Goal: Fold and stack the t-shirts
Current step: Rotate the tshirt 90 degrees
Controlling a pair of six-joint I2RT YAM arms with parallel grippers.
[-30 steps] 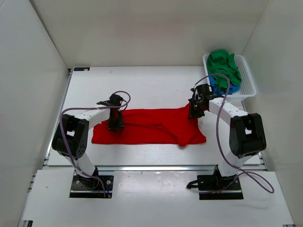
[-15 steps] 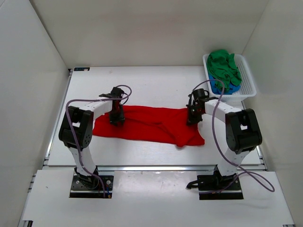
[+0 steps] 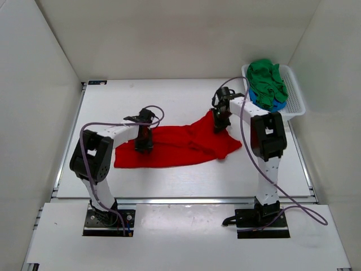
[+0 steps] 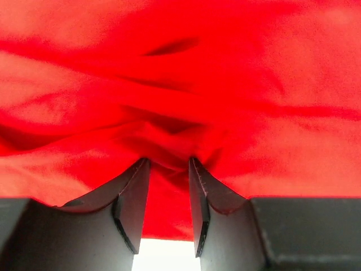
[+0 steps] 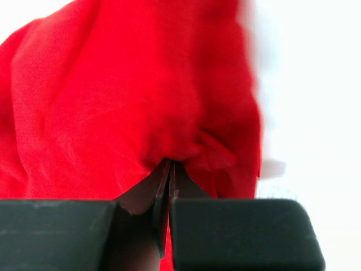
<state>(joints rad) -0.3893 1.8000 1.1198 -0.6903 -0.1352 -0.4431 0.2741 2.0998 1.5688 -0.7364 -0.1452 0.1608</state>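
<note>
White table [image 3: 169, 99] walled in white, only the right gripper pinching one shirt.
Left gripper [image 4: 166, 164] has its jaws part open over a bunched fold of the red t-shirt [image 3: 175, 148], toward the cloth's 10 o'clock edge; right gripper [image 5: 170, 164] has its jaws pressed nearly together on the same shirt's corner at 1 o'clock, drawn up into a peak. Between them the shirt lies rumpled across the table's middle. At the table's 2 o'clock corner, well apart, a white basket [image 3: 296, 90] holds the green t-shirt [image 3: 266, 79] heaped over the blue t-shirt [image 3: 264, 104].
</note>
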